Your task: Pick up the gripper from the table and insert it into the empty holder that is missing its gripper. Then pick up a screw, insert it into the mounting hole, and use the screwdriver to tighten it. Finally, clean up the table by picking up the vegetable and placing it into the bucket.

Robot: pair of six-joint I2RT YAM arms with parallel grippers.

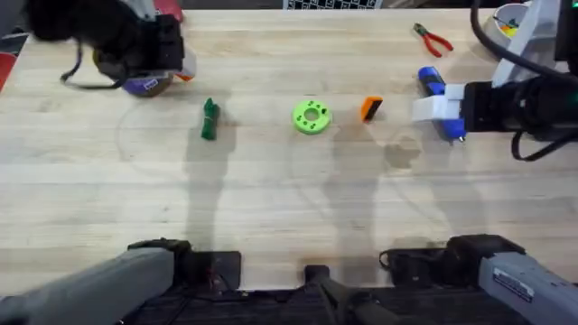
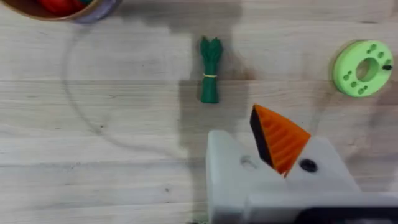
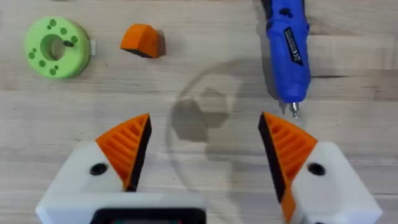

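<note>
Step in hand, as judged: the first one, fetching the loose gripper (image 1: 371,109), which lies untouched on the table (image 1: 271,208) just beside the lime-green disc (image 1: 312,116), at the disc's 3 o'clock in the overhead view. The right gripper (image 3: 205,152) hovers above bare wood with its orange pads spread wide and nothing between them; the loose piece sits off toward its 11 o'clock in the right wrist view, well clear of the fingers. The screwdriver (image 3: 289,46) lies near the right arm, long axis running roughly 12 to 6 in the right wrist view, silver tip pointing back at the fingers. The left gripper (image 2: 280,155) carries one orange finger only; whether it is spread or closed cannot be told. The loose gripper's long axis runs near 12 to 6 overhead, slightly tilted; which end is the tip cannot be told. The next move calls for the right arm to shift over the piece and descend with fingers straddling it. The vegetable (image 1: 209,119) lies 12 to 6, near the bucket (image 1: 149,85).
</note>
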